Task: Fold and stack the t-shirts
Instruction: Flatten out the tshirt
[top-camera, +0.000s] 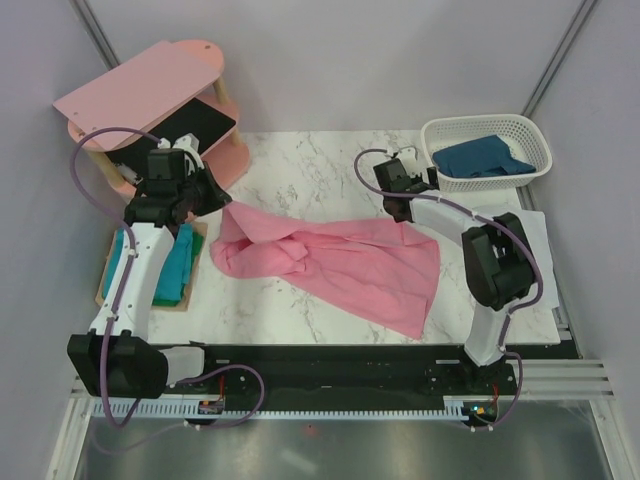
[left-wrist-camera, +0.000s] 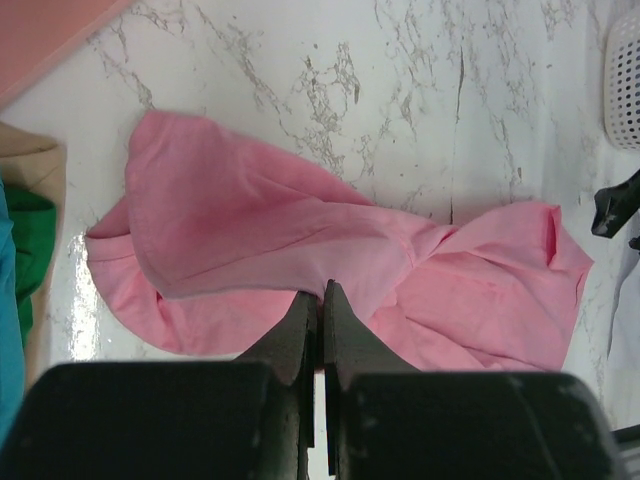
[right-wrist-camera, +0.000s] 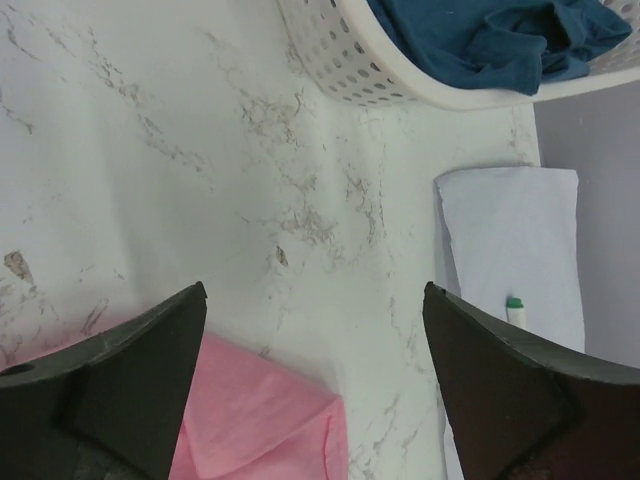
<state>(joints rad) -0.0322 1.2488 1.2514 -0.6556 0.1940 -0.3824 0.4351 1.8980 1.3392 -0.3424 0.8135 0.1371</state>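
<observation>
Left tool (left-wrist-camera: 322, 292) pinched tight above pink t-shirt (left-wrist-camera: 230, 220), hold on cloth unclear; right tool (right-wrist-camera: 315, 295) gaping wide, empty, over marble worktop (right-wrist-camera: 150, 150).

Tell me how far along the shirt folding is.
Done: the teal shirt looks set aside on the left board. In hand: left gripper pinches the crumpled pink shirt; right gripper open over its corner. Left: fold pink, then the blue shirt bunched in the basket.

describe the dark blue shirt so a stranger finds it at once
On the marble table, look to the far right corner for a white perforated basket. The dark blue shirt is crumpled inside it, unlike the pink shirt spread on the marble.
</observation>
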